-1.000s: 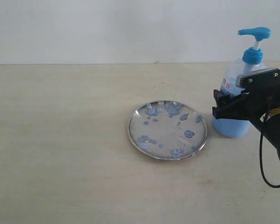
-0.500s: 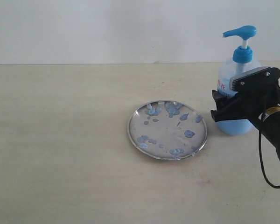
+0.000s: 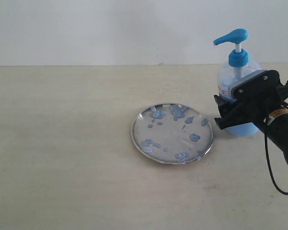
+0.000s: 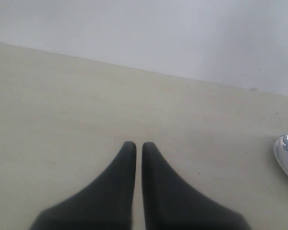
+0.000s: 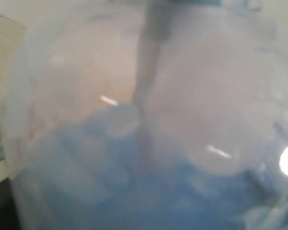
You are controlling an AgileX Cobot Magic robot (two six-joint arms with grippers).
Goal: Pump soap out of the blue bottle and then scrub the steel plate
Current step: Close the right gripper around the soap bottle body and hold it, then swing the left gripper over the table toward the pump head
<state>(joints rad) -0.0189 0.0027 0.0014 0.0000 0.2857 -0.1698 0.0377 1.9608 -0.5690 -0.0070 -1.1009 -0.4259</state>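
The blue bottle (image 3: 229, 72), clear with a blue pump head (image 3: 230, 37), stands upright just right of the steel plate (image 3: 137, 139). My right gripper (image 3: 232, 111) is shut on the bottle's body from the right side. Light blue soap (image 3: 241, 129) fills the bottle's lower part, and several pale blue blobs (image 3: 177, 111) dot the plate. In the right wrist view the bottle (image 5: 134, 96) fills the frame, blurred, with soap (image 5: 134, 191) low in it; one dark finger shows at the lower left corner. My left gripper (image 4: 135, 145) is shut and empty above bare table, with the plate's edge (image 4: 287, 155) off to one side.
The beige table (image 3: 62, 143) stretches left of the plate and in front of it. A pale wall (image 3: 110, 28) rises behind the table's far edge. A black cable (image 3: 271, 167) hangs from the right arm.
My right gripper has turned the bottle from leaning right to upright. The plate and its blobs have not moved.
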